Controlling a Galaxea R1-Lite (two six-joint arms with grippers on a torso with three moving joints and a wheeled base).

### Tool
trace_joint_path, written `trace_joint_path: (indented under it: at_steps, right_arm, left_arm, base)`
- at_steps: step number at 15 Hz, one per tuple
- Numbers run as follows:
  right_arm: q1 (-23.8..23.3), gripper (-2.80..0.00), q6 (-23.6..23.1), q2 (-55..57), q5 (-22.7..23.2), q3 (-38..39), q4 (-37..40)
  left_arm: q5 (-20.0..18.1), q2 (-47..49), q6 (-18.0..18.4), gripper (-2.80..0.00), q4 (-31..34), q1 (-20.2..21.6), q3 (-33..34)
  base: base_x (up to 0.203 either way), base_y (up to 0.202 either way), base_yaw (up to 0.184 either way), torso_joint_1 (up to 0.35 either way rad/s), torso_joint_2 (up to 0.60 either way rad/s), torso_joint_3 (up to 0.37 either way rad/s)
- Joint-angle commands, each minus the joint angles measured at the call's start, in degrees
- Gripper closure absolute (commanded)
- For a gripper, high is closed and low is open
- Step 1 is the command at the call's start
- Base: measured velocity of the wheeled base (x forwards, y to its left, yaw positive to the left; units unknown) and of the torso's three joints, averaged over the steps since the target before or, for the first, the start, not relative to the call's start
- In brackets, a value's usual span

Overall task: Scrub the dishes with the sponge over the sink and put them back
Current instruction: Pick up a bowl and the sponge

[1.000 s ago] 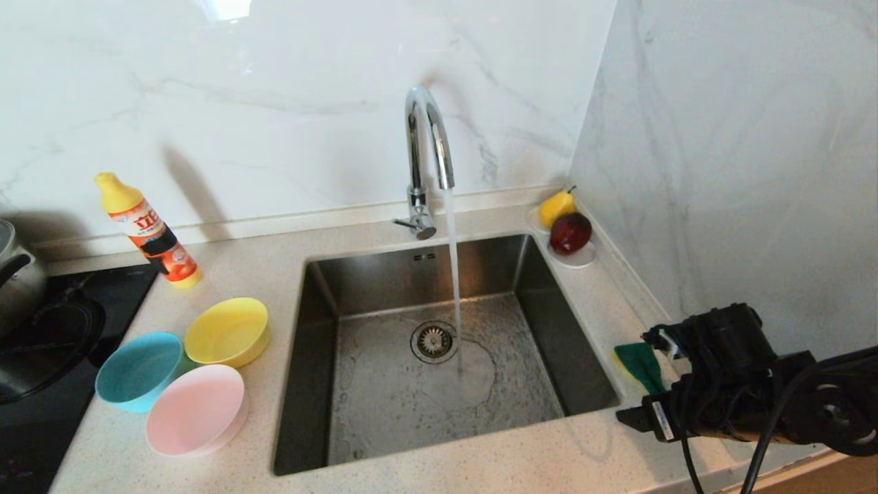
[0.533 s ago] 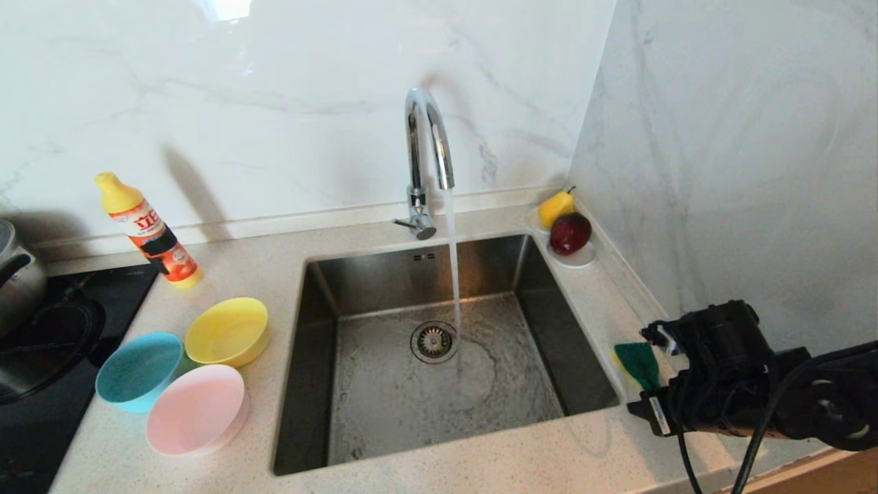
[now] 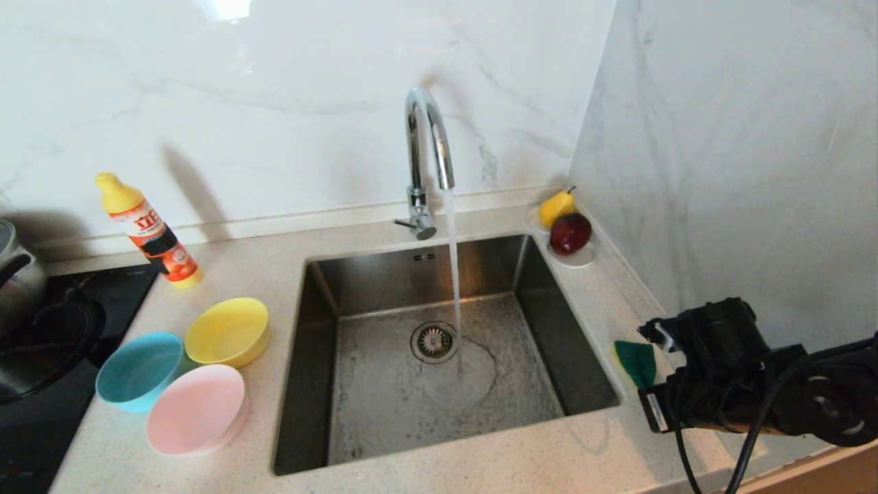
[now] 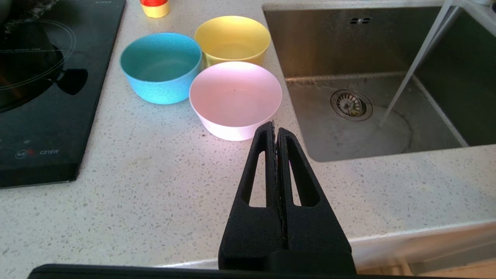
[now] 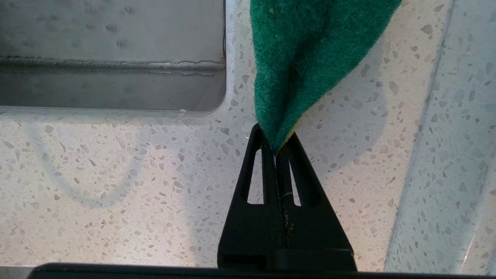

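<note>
Change since a second ago: right gripper (image 5: 276,149) is drawing back slightly toward the counter's near right corner; its jaws, spread wide a second ago, are now pinching shut on the near corner of the sponge (image 3: 636,361).
Right gripper grip: fingers are closing on a thin fold of the green scouring face only, a sliver of yellow foam showing at the pinch; the rest of the sponge is fanning out beyond the tips.
Left gripper (image 4: 276,130): hanging parked over the near counter, fingers pressed together on nothing, pointing at the pink bowl (image 4: 235,99).
Sponge location: lying on the speckled counter (image 3: 590,446) just right of the sink (image 3: 439,357), between the basin edge and the side wall.
Step in hand: securing the sponge before lifting; judging by the shallow bite, a slow, straight lift is looking wise, since a corner hold could be slipping or letting the sponge flop.
Next need: a bowl is having to come over the basin, probably by the left arm.
Pink bowl: sitting nearest, upright, appearing empty.
Teal-blue bowl (image 4: 161,66): sitting behind and left, touching or nearly touching the pink one, appearing empty.
Yellow bowl (image 4: 231,38): sitting farthest of the three, beside the sink's left rim, appearing empty.
Sink contents: water is running from the arched faucet (image 3: 429,158) and spreading beside the drain strainer (image 3: 433,341); no dishes inside.
Saucer (image 3: 573,259): at the far right corner, holding a red apple (image 3: 570,232) and a yellow pear (image 3: 555,206).
Detergent bottle (image 3: 147,230): standing upright at far left.
</note>
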Motion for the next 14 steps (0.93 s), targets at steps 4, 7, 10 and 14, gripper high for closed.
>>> trace_joint_path:
  at_steps: [4, 7, 10, 14]
  right_arm:
    - [-1.1, 0.00, 0.0, -1.1, -2.0, -0.6, 1.2]
    - [-1.8, -2.80, -0.6, -2.5, -2.1, -0.1, 1.5]
    - [-1.5, -2.80, -0.7, -2.8, -1.8, 0.2, 1.8]
    - [-1.5, -2.80, -0.1, -2.1, -2.0, -0.6, 1.7]
  left_arm:
    - [0.0, 0.1, 0.0, 0.00, 0.0, 0.0, 0.1]
    - [0.0, 0.1, 0.0, 0.00, 0.0, 0.0, 0.1]
    - [0.0, 0.1, 0.0, 0.00, 0.0, 0.0, 0.2]
    - [0.0, 0.1, 0.0, 0.00, 0.0, 0.0, 0.2]
  base:
    - [0.000, 0.000, 0.000, 0.000, 0.00, 0.000]
    - [0.000, 0.000, 0.000, 0.000, 0.00, 0.000]
    - [0.000, 0.000, 0.000, 0.000, 0.00, 0.000]
    - [0.000, 0.000, 0.000, 0.000, 0.00, 0.000]
